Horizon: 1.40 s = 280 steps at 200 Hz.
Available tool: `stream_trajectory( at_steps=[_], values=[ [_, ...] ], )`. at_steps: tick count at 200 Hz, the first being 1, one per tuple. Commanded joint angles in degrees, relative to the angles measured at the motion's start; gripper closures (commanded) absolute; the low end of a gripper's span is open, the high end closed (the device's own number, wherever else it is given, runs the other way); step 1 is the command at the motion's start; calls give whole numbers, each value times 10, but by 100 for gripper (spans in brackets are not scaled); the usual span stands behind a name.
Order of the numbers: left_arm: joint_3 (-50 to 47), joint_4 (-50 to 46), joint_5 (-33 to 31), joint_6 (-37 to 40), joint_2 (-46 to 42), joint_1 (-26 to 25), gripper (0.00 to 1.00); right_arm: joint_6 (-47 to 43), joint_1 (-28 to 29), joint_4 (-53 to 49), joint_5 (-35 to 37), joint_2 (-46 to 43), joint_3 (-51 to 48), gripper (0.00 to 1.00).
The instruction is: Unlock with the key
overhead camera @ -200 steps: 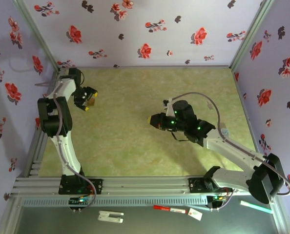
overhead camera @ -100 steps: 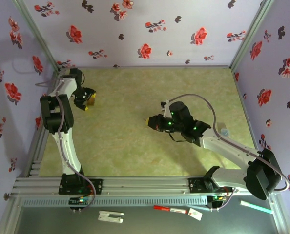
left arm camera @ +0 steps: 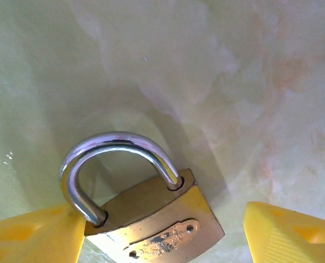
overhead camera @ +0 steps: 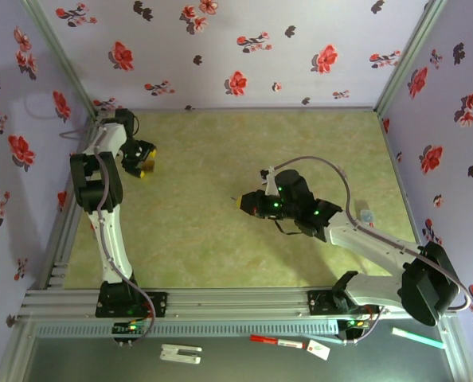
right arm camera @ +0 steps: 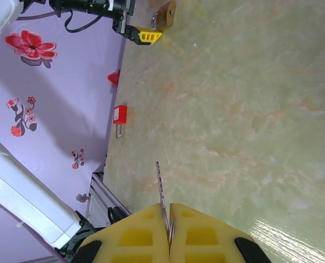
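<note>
On the tabletop, the left tool stands with its fingers apart. The brass padlock lies between them, touching one and clear of the other. Unclamped, it would likely skid when pushed. The right tool, well apart from it, is pinched on the key; that thin blade could twist in the grip and miss the padlock.

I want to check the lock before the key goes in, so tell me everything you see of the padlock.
The padlock has a brass-coloured body with an oval stamped plate and a shiny steel shackle, both legs seated, so it looks locked. It sits tilted over the green table between the open left pincer's yellow fingers, touching one, clear of the other.
</note>
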Motion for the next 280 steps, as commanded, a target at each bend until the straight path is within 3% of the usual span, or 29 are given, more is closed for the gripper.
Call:
stream_trajectory(
  at_steps=[1, 66, 129, 169, 212, 231, 252, 266, 280],
  values=[
    [3, -33, -4, 14, 31, 4, 28, 5, 4, 16, 5, 3, -8, 100],
    [6, -73, -6, 83, 42, 0, 50, -2, 4, 11, 3, 3, -1, 100],
    [-96, -3, 38, 109, -26, -1, 67, -4, 4, 15, -2, 11, 4, 100],
    [-241, 153, 142, 86, -121, -1, 73, -13, 7, 23, -1, 32, 18, 100],
    [-426, 384, 270, -10, -265, -17, 79, -48, 35, 33, 6, 90, 52, 100],
    [-486, 458, 297, -47, -333, -29, 80, -53, 40, 64, 6, 115, 62, 100],
    [-500, 394, 285, -38, -375, -33, 80, -60, 40, 63, 15, 142, 84, 100],
    [-499, 350, 261, -12, -400, -32, 74, -62, 40, 62, 8, 155, 97, 100],
    [-492, 306, 213, 6, -424, -31, 62, -62, 41, 60, 8, 158, 101, 100]
  ],
)
